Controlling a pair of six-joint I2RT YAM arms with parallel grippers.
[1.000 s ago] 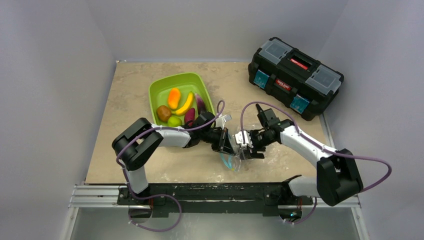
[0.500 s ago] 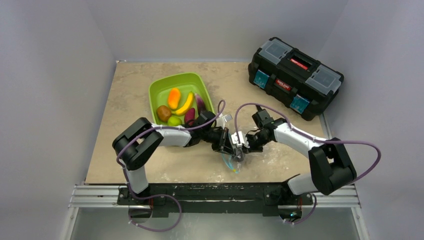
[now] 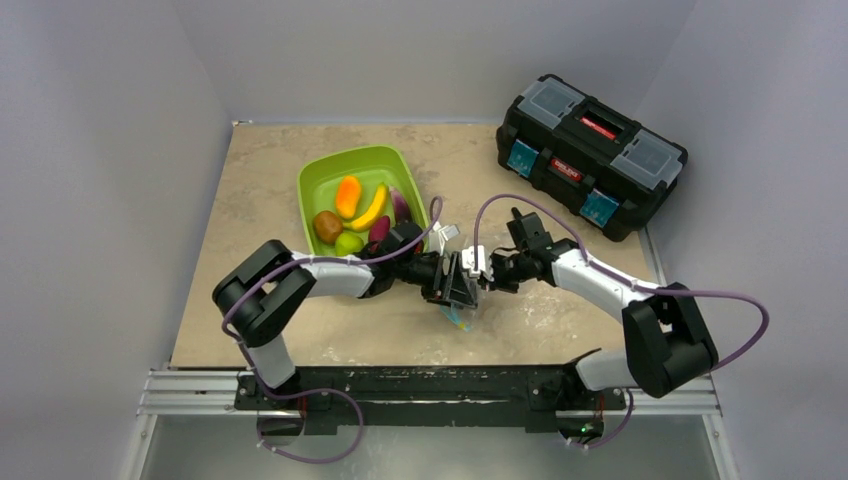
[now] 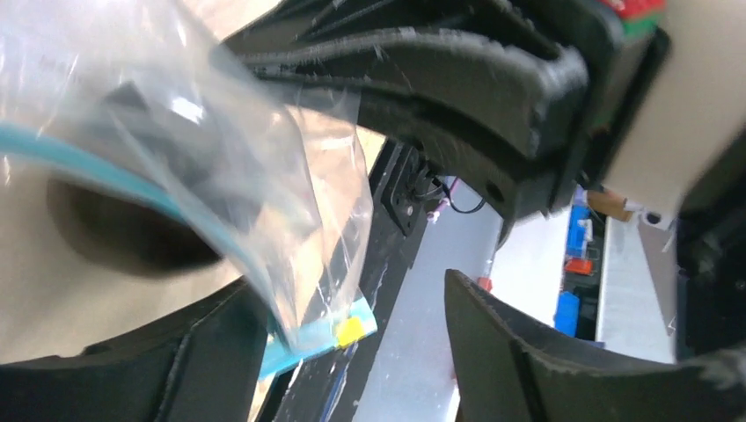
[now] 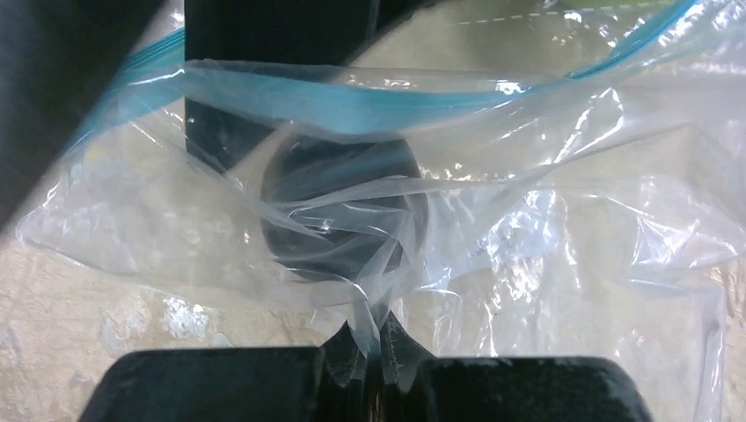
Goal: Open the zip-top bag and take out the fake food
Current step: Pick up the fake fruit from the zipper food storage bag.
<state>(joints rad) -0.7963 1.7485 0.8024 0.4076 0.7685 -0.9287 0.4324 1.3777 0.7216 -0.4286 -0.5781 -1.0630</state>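
Note:
The zip-top bag hangs crumpled between the two grippers, above the table's near middle. Its teal zipper strip runs along the top in the right wrist view. My right gripper is shut on a fold of the bag's clear plastic. My left gripper stands open, and the bag's zipper end with its yellow slider lies by the left finger. The fake food, with a banana, an orange piece and a kiwi, lies in the green tray.
A black toolbox stands at the back right, on the table. The green tray sits just behind the left arm's forearm. Grey walls close in on the left, the back and the right. Both arms' cables loop over the middle.
My right gripper closed on the bag's plastic and shifted left. My left gripper, shut on the bag before, has opened. The bag has bunched up more tightly between them.

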